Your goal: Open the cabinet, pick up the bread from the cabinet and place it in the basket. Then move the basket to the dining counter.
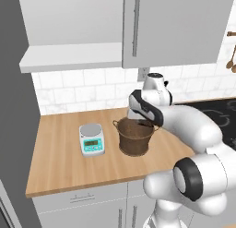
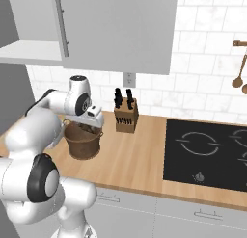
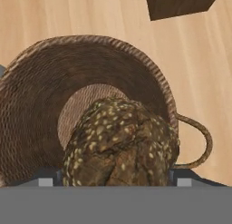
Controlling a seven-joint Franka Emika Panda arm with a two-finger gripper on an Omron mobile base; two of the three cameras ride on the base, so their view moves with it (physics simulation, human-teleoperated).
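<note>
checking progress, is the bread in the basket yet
Not yet: the hand view shows the bread over the basket's mouth, between the wide-set end effector fingertips.

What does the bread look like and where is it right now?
The bread is a dark brown, lumpy loaf speckled with pale seeds. It sits between the open fingers of the gripper, just over the mouth of the brown woven basket on the wood counter.
</note>
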